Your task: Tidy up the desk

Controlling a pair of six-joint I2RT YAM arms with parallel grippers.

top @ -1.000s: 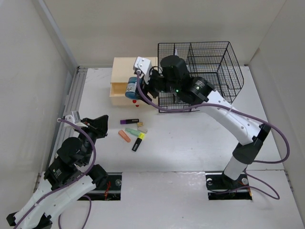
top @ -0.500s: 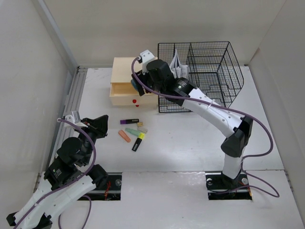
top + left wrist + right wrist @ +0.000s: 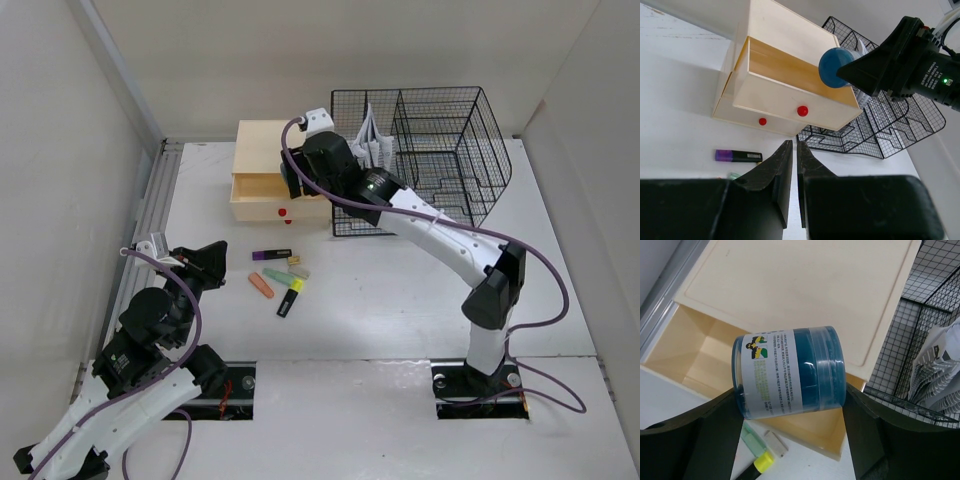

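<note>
Right claw (image 3: 292, 182) over the open cream drawer box (image 3: 258, 148), highlighters (image 3: 278, 276) loose on the white desk (image 3: 400, 300).

Matt desk (image 3: 400, 300), glossy plastic jar (image 3: 790, 370)

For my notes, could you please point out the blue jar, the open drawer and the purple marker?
blue jar (image 3: 785, 372): right wrist view, printed label.
open drawer (image 3: 785, 95): left wrist view, front panel.
purple marker (image 3: 738, 156): left wrist view, black barrel.

Beyond my right gripper (image 3: 287, 182) stands a plain off-white back wall (image 3: 300, 50); a left wall (image 3: 50, 150) and a right wall (image 3: 600, 110) stand well off to either side, softly, evenly lit.
</note>
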